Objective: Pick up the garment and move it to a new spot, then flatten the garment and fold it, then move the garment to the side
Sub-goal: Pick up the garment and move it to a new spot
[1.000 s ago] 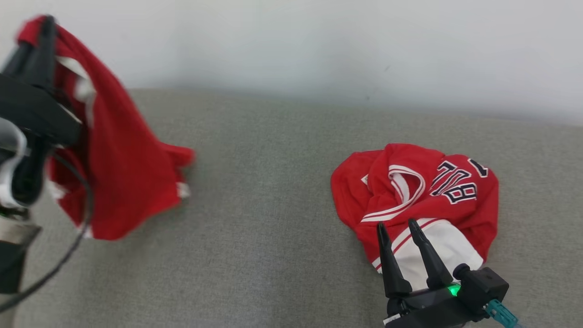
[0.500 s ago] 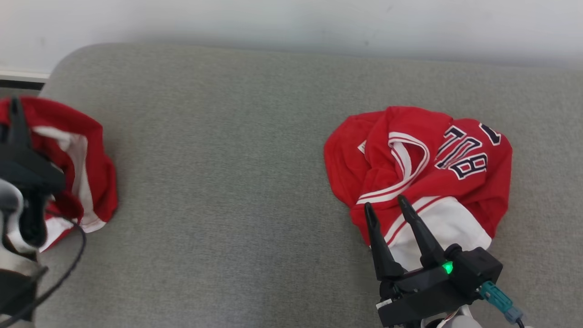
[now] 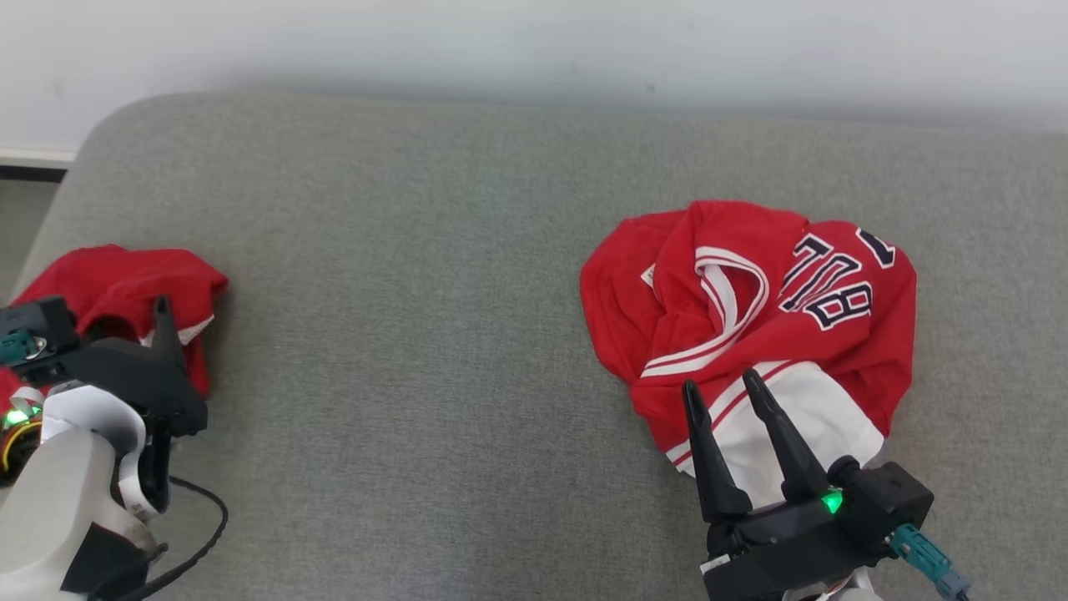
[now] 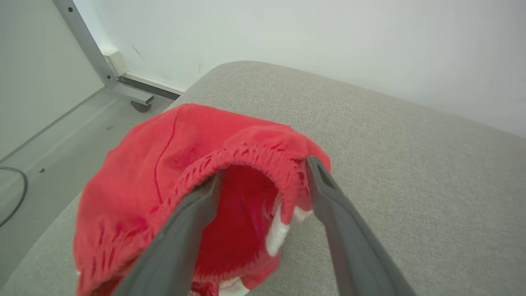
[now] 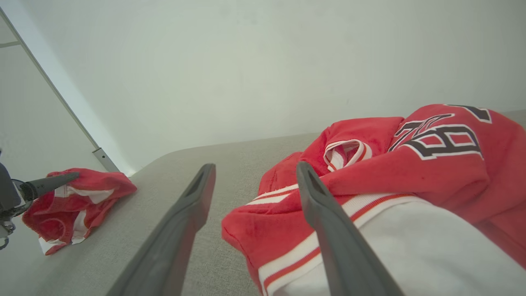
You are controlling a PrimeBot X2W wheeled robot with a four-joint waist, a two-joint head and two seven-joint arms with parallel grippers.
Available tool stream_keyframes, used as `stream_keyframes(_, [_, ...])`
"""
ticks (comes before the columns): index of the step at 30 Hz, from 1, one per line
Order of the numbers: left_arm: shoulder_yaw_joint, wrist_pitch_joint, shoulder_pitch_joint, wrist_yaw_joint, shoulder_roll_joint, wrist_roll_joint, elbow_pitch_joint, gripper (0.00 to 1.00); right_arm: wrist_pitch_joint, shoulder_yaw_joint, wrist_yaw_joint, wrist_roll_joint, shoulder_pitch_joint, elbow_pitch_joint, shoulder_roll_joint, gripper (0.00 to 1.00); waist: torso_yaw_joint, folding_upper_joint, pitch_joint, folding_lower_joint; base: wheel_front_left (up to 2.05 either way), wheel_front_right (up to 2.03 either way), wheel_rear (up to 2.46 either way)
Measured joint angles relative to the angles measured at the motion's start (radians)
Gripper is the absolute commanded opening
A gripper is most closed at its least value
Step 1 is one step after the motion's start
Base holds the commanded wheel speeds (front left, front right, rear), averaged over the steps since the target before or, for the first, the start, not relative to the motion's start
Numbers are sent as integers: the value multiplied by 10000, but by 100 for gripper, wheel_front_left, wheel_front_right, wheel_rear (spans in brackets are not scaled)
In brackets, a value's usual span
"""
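Left gripper (image 4: 263,172): released, jaws wide apart; the red garment's (image 3: 125,280) elastic hem lies draped across both fingertips.
Red garment, place: bunched in a heap at 9 o'clock in the head view, on the grey cushion (image 3: 434,334) close to its rounded left edge.
Red garment, condition: crumpled, white trim showing, neither flat nor folded.
Risk, snag: the hem may be looped over a fingertip, so pulling the arm back could drag the cloth along.
Risk, fall: the heap sits near the cushion's edge with bare floor (image 4: 49,135) beyond it, so a tug toward 9 o'clock could tip it over.
Right gripper (image 3: 718,382): unclenched and grasping nothing, at 5 o'clock, tips over the near white part of the red jersey (image 3: 751,317).
Risk, right side: a forward or downward drift could catch the jersey's striped hem and shift the pile.
Red jersey, place: crumpled at 3 o'clock, well apart from the red garment, dark numerals uppermost.
Count, garments: two.
Count, grippers: two, each with two dark fingers.
Count, cushion: one.
Count, floor items: one dark cable (image 4: 12,193), one metal frame leg (image 4: 88,53).
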Motion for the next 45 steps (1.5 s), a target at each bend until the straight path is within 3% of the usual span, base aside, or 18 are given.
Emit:
stream_keyframes(5, [-307,61,76,368,-13,343,-422,100,-182,-349,0,159,212,222,4,100,218,0,-480,-1,0,0,0])
stream_keyframes(13, [-1085,73,1378,1129,-161,1080,-2669,100,-414,-1492,0,165,664,529,-2,100,851,-1,-1410,-3,0,0,0])
stream_keyframes(18, [-1473,-606,2352,1603,-59,1708,-4696,100,-481,-1868,0,155,666,531,6,100,1112,-1,-1818,-3,0,0,0])
stream_keyframes(23, [-1503,-1762,3786,1933,-148,1850,-6309,100,-541,-2142,0,50,658,533,0,100,848,-1,-2032,-3,0,0,0])
stream_keyframes(28, [-1509,-2330,4758,1883,-366,2023,-7043,100,-569,-2330,0,-132,614,525,10,100,361,-2,-2121,-3,0,0,0])
stream_keyframes(37, [-571,-2447,6586,1693,-1321,2840,-8019,100,-616,-2437,0,-512,641,679,-4,100,-1292,0,-2005,-1,0,0,0])
stream_keyframes(45, [324,-2447,7569,805,-1941,3388,-7670,100,-658,-2313,0,-1014,987,940,-2,100,-2357,-1,-1921,-2,0,0,0])
